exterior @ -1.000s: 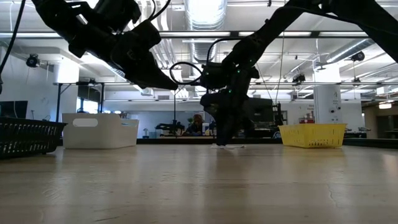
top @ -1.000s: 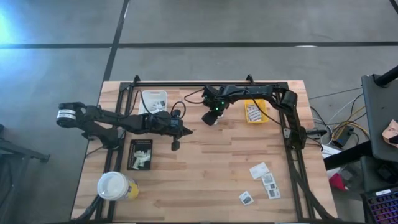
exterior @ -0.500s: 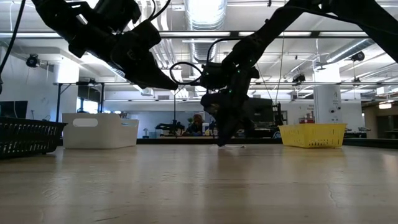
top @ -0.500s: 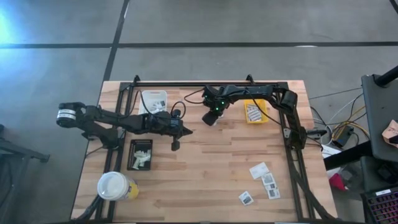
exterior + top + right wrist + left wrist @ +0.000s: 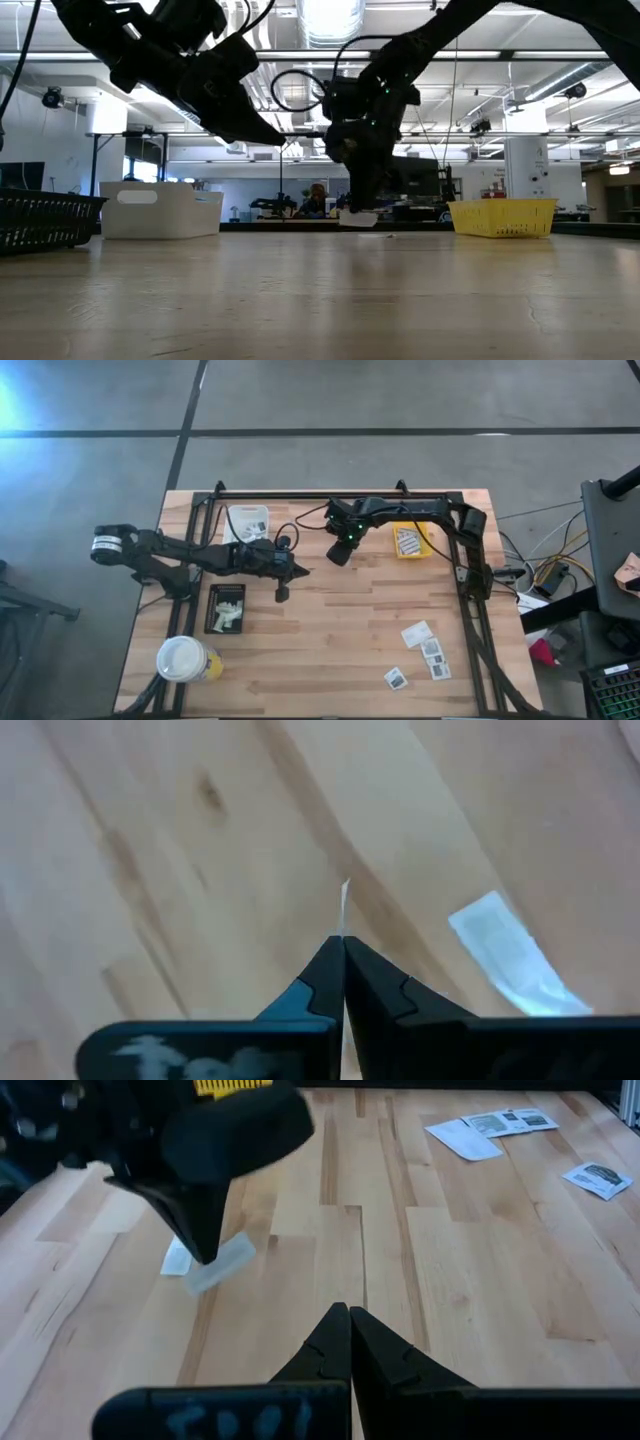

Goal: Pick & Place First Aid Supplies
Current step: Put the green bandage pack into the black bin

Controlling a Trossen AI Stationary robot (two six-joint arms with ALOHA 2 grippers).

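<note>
We judge pick step in hand: right gripper [image 5: 205, 1252] clamped on thin packet [image 5: 222, 1263], just above table [image 5: 330, 620], second packet [image 5: 510, 955] beneath. Next, we carry to left gripper for handover. Left gripper [image 5: 281, 594] closed, empty, waiting mid-table.

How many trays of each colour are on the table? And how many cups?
White tray: 1
Yellow tray: 1
Black tray: 1
Cup: 1
Total: 4
</note>
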